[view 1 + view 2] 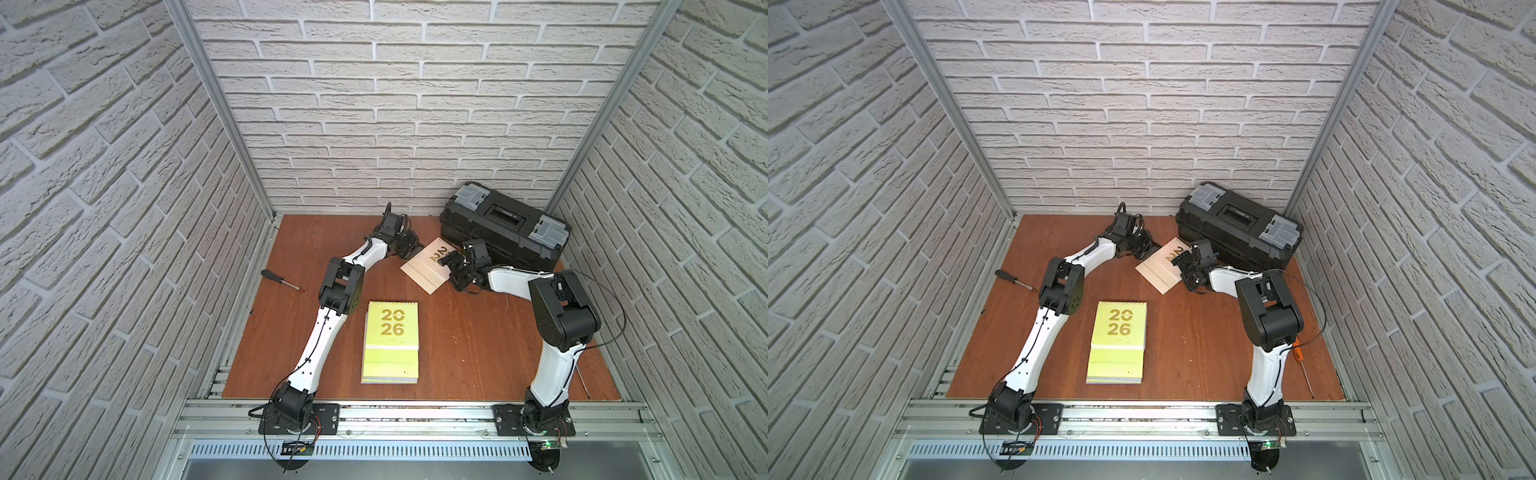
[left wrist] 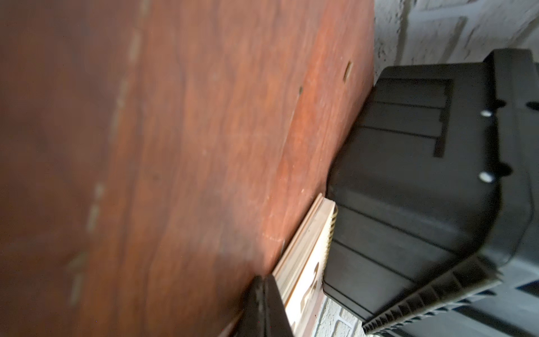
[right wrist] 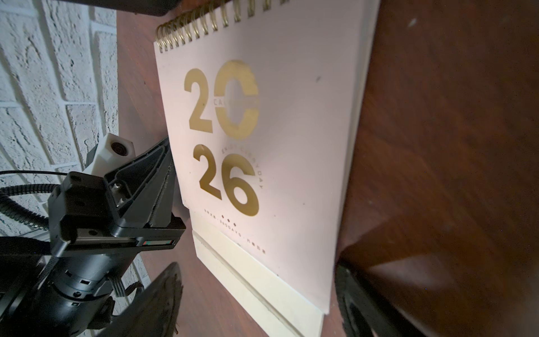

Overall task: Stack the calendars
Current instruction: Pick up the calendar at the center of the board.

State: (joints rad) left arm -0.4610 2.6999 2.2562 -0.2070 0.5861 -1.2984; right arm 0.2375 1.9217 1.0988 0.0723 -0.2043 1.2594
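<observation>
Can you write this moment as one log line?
left gripper: shut, tip at cream calendar edge | right gripper: open, straddling cream calendar | cream calendar: on table beside toolbox, unstacked | stack: lime green on top

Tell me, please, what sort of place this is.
Likely a robot lab cell dressed as a workshop: brick-patterned wall panels in an aluminium frame, a black toolbox and a screwdriver on the wooden table.

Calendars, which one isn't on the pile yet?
The cream calendar, lying askew beside the black toolbox under the open jaws of the right gripper; the lime green calendar tops the pile.
</observation>
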